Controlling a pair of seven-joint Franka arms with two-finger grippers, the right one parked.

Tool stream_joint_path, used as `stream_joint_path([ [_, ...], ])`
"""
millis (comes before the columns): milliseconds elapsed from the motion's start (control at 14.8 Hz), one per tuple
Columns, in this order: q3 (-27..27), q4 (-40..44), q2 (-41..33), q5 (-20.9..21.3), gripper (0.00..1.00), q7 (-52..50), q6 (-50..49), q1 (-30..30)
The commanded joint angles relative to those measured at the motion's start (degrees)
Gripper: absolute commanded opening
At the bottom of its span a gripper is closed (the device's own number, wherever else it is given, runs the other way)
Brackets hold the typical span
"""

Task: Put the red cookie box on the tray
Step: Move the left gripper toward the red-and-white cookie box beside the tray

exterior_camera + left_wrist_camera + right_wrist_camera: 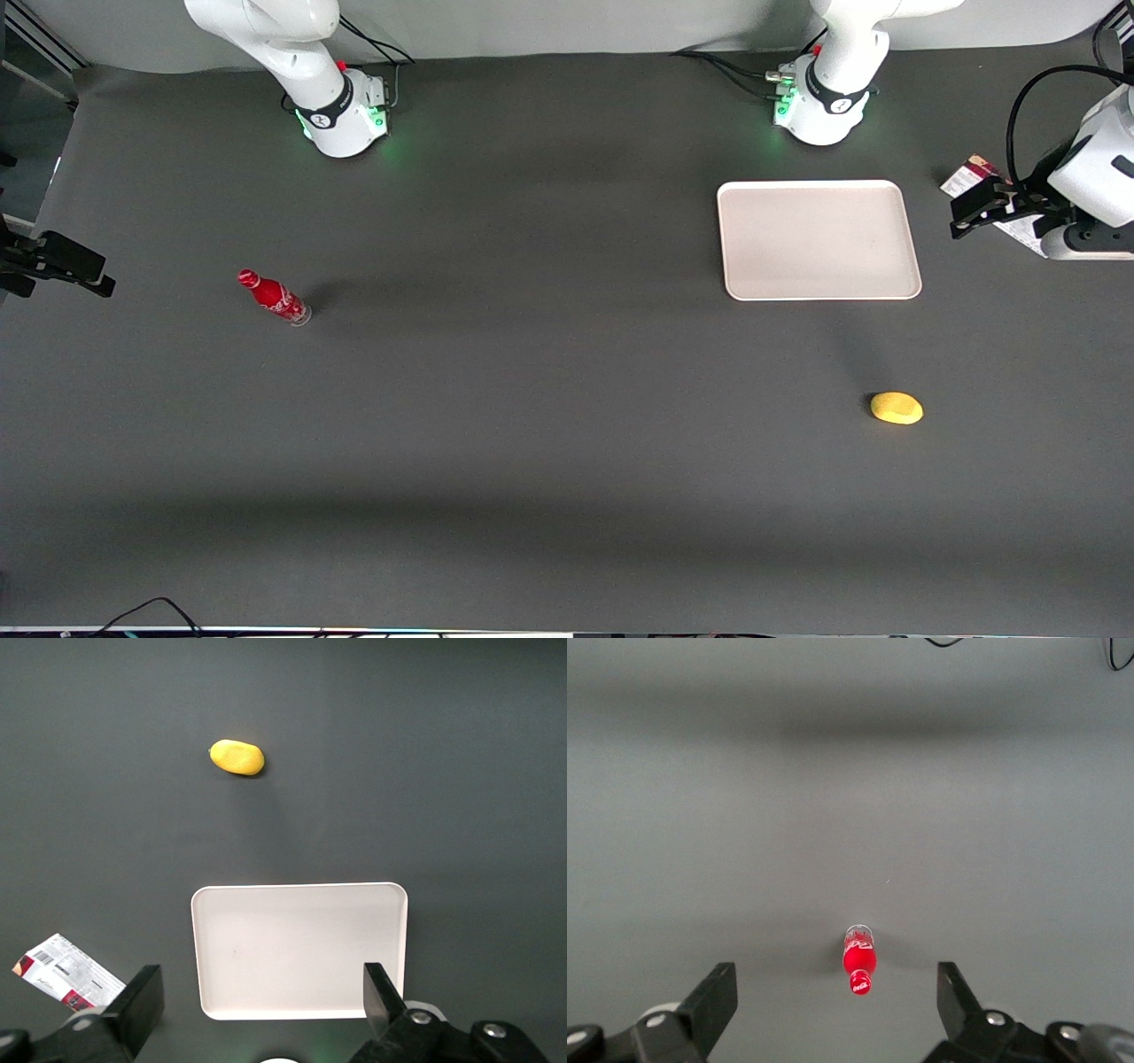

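The red cookie box (969,174) lies flat on the table, printed white face up, beside the tray (817,239) toward the working arm's end. The arm covers much of it in the front view. My left gripper (957,219) hangs above the table over the tray's back part, with the box off to one side. Seen from the left wrist, the gripper (263,1001) is open and holds nothing. The cookie box (69,972) lies outside one finger (142,1003), apart from it. The tray (301,930) carries nothing.
A yellow lemon-like object (897,408) lies nearer the front camera than the tray, also seen from the wrist as the yellow object (236,757). A small red cola bottle (275,298) stands toward the parked arm's end of the dark table.
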Motion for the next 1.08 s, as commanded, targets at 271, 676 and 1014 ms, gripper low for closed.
stream_joint_path([
  [271,-0.1,1.5,0.6,0.2,1.00,-1.2,-0.5,-0.1],
  [676,-0.1,1.4,1.2,0.2,1.00,-1.3,-0.6,-0.5],
  [1014,-0.1,1.3,1.5,0.3,1.00,-1.7,-0.8,-0.4],
])
